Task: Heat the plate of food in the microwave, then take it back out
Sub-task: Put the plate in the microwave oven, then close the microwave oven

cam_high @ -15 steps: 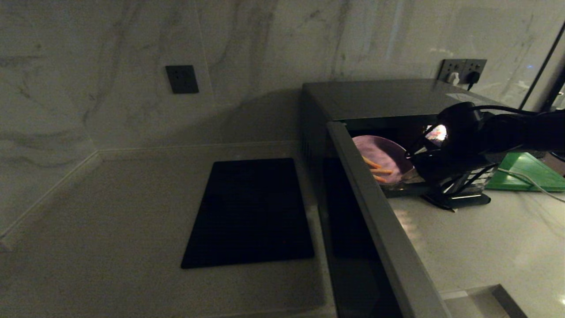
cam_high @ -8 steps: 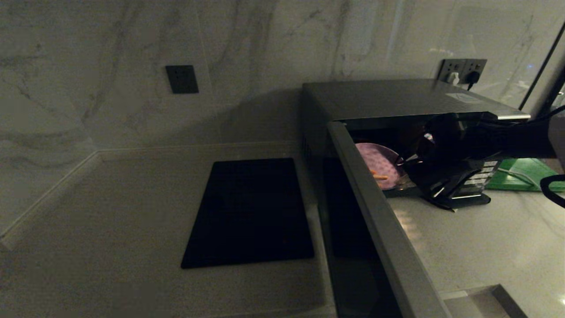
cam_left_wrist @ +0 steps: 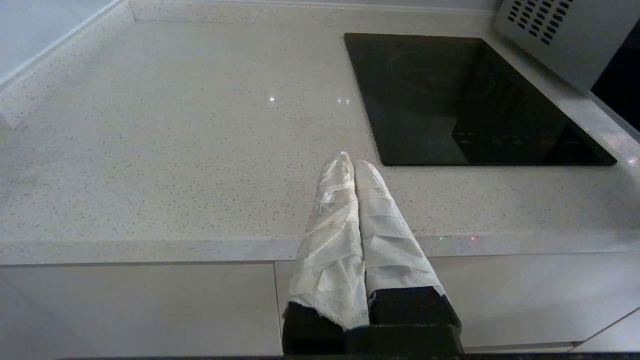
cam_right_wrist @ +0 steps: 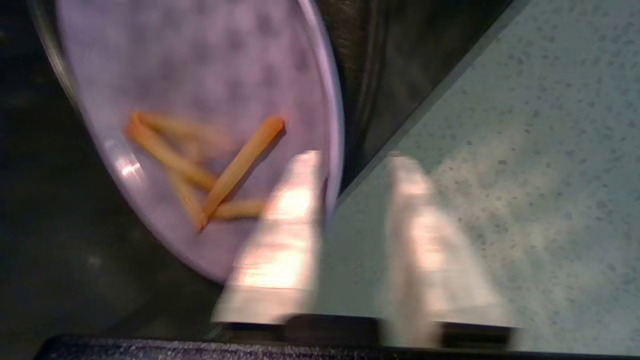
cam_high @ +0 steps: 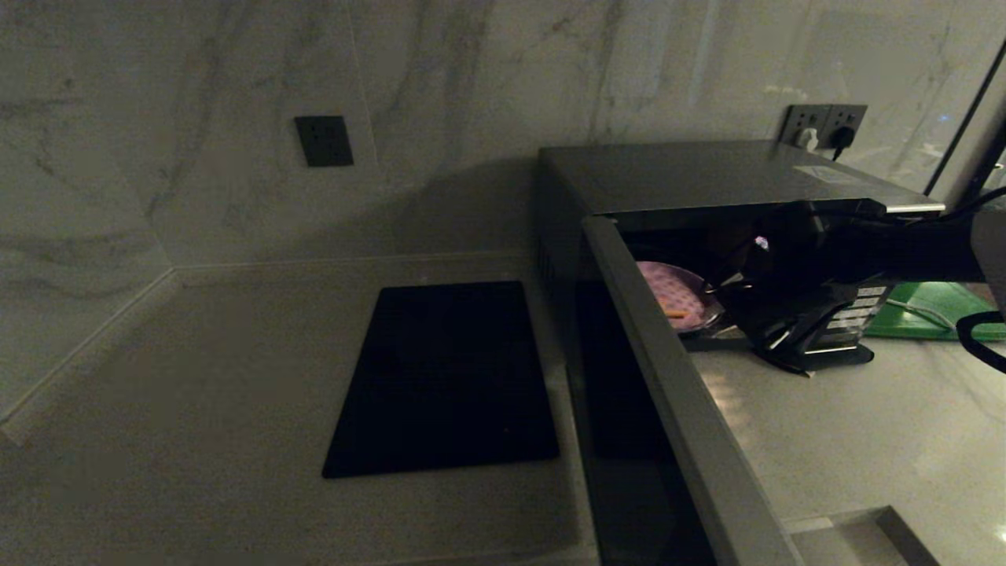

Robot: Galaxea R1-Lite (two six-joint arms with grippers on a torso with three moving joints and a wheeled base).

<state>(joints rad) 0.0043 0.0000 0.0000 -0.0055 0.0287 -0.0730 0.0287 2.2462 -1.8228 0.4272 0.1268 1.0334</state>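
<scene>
My left gripper [cam_left_wrist: 352,167] hangs parked in front of the pale surface [cam_left_wrist: 175,150], fingers pressed together on nothing. Further right, the plate of food [cam_high: 674,295] lies inside the open microwave [cam_high: 707,177]. My right gripper [cam_right_wrist: 352,160] sits at the plate's near rim, fingers parted and gripping nothing, one over the plate, the other outside it.

Pale-lavender plate of food [cam_right_wrist: 200,75] with golden-orange sticks; black-and-silver microwave [cam_high: 707,177]; black cooktop [cam_high: 448,377]; green board [cam_high: 935,310].
</scene>
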